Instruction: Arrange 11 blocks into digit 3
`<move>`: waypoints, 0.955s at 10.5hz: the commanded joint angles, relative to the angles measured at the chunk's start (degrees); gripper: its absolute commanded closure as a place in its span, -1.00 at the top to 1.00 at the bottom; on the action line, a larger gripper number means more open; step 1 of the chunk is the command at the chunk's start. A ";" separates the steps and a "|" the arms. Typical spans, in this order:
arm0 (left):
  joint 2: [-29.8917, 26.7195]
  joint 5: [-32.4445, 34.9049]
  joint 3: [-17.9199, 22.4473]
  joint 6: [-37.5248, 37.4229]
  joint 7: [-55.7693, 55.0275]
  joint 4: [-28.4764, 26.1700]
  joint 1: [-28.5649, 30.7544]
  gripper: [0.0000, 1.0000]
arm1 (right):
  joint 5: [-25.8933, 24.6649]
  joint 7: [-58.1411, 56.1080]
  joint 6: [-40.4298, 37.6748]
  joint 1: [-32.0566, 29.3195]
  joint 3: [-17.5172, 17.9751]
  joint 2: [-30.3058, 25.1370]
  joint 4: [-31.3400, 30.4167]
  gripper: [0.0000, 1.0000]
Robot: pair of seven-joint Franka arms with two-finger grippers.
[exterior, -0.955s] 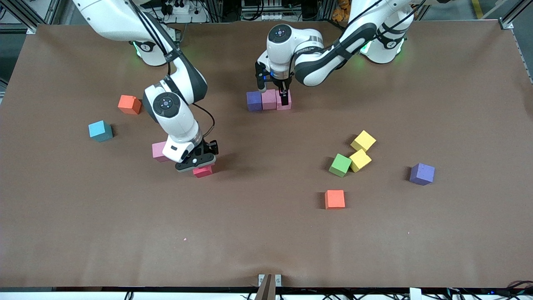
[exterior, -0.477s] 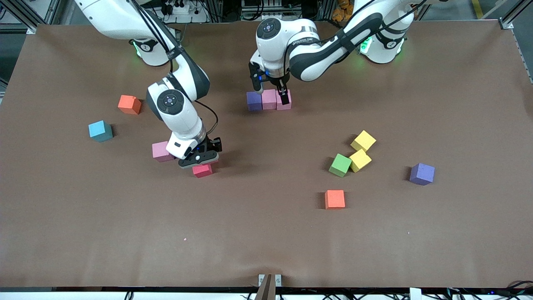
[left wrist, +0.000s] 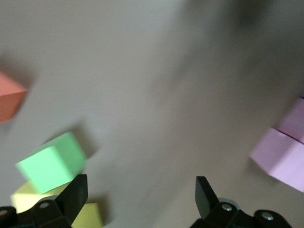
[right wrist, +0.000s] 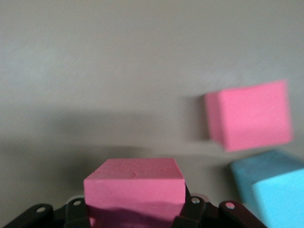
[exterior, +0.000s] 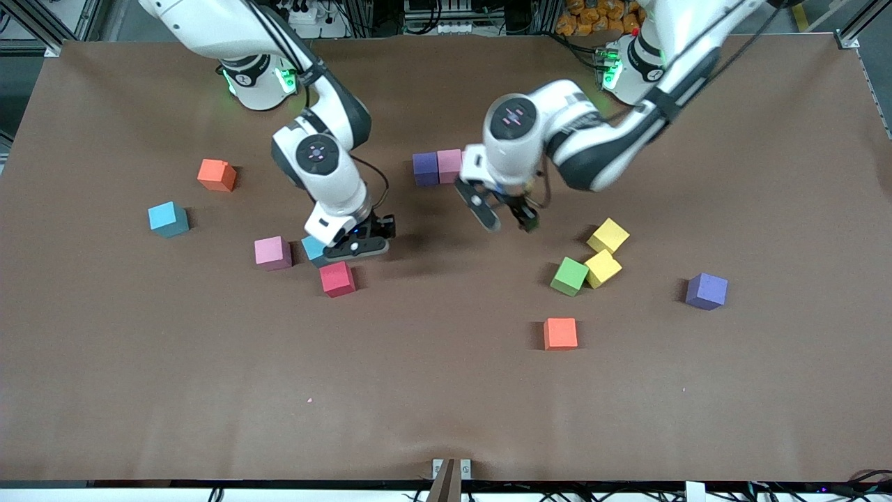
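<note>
Red block [right wrist: 135, 183] sits pinched in your right gripper [exterior: 353, 245], beside a light blue block [exterior: 312, 248]; your left gripper [exterior: 500, 216] gapes over open tabletop [exterior: 418, 390].

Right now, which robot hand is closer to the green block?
Left. The left gripper hangs open over bare table close to the green block. The right gripper, gripping a red block, is above the blue block, toward the right arm's end.
</note>
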 commanded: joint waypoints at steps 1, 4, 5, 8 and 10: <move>0.56 -1.43 6.93 -1.82 -0.32 6.11 -1.26 1.00 | -0.96 9.58 1.60 4.89 0.33 2.33 0.37 -0.03; 1.44 -0.55 11.09 -1.74 -13.60 7.54 -1.87 1.00 | -2.36 16.01 5.29 8.24 0.33 4.79 0.11 -0.04; 1.44 -0.46 12.58 -1.74 -20.81 8.24 -2.40 1.00 | -3.76 18.20 5.30 8.86 0.42 4.80 0.03 -0.05; 4.76 -3.26 15.49 -1.74 -31.29 14.63 -2.67 1.00 | -8.23 23.74 5.21 11.14 1.03 4.80 -0.76 -0.05; 9.86 -2.93 16.28 -1.30 -38.45 19.91 -3.89 1.00 | -12.19 27.88 5.21 11.94 1.03 5.06 -2.08 -0.05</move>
